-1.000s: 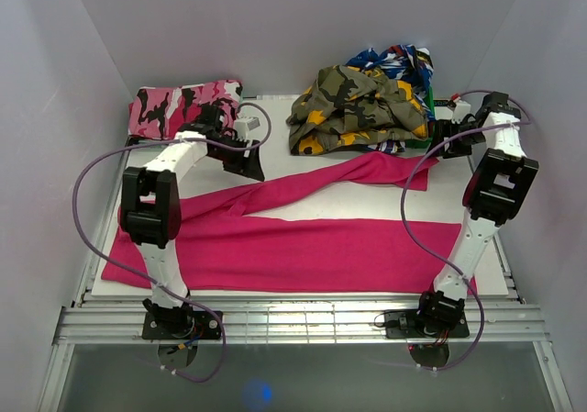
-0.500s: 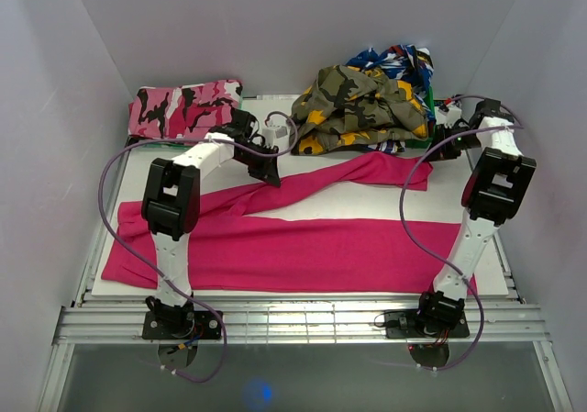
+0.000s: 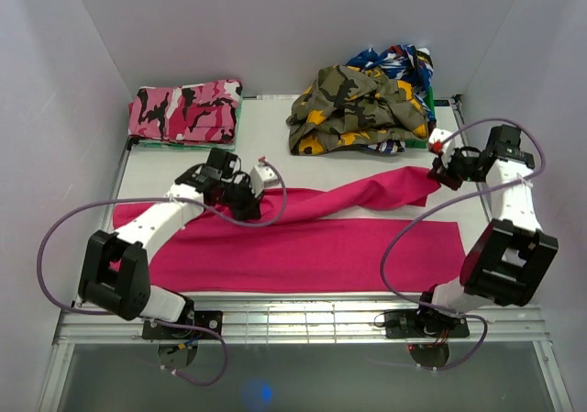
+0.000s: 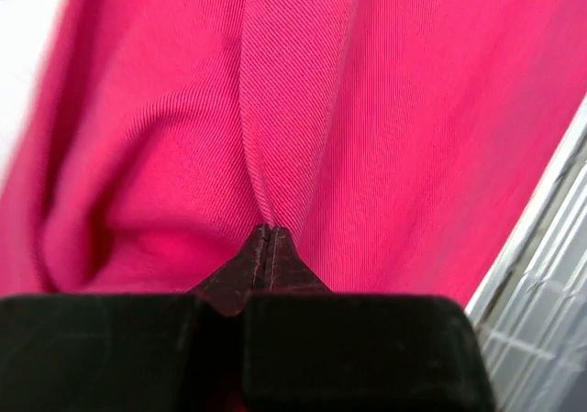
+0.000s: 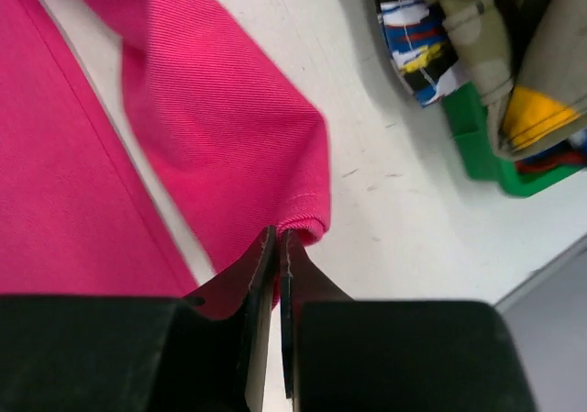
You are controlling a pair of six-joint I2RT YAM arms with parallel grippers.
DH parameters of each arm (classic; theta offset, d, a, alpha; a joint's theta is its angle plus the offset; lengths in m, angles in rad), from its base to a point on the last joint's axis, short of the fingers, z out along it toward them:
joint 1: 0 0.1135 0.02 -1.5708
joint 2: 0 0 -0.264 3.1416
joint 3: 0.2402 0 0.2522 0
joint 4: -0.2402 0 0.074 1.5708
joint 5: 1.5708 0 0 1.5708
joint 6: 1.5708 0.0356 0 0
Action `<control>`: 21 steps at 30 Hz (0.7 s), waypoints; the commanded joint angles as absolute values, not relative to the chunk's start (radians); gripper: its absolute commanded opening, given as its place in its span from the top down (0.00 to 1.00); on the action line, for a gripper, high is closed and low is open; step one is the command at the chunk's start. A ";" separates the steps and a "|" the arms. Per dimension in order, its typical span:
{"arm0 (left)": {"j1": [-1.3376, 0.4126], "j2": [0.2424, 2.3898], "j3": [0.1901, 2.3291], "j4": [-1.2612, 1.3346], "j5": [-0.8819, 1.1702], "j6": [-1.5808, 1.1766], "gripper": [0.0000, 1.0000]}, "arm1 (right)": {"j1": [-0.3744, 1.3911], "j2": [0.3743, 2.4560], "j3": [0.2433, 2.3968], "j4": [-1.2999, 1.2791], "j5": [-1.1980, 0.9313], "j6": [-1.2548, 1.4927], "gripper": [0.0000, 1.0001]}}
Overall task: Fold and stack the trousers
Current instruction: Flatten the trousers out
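This is a robotics lab test cell. Plain white panels point(image 3: 275, 27) close in a white table point(image 3: 275, 141) on the left, right and far sides. An aluminium rail frame point(image 3: 303, 320) runs along the near edge, with the left arm point(image 3: 156, 224) and right arm point(image 3: 514, 210) bolted to it. Clothes lie on the table: a folded pink camouflage pair point(image 3: 183, 111) far left, and an olive-yellow camouflage heap point(image 3: 358, 109) over a green bin point(image 5: 481, 141) far right.
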State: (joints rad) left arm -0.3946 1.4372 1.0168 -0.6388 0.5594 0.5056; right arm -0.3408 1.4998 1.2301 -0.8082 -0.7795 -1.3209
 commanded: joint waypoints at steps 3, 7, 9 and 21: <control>-0.459 1.330 0.784 -0.551 0.396 0.704 1.00 | -0.362 1.323 0.990 -0.805 -0.752 -1.829 0.92; -0.480 1.319 0.706 -0.523 0.354 0.718 1.00 | -0.379 1.166 0.767 -0.844 -0.654 -2.157 0.92; -0.483 1.313 0.712 -0.537 0.362 0.713 0.91 | -0.397 1.128 0.660 -0.845 -0.620 -2.215 0.92; -0.561 1.252 0.726 -0.580 0.373 0.748 0.78 | -0.469 1.041 0.705 -0.911 -0.607 -1.884 0.00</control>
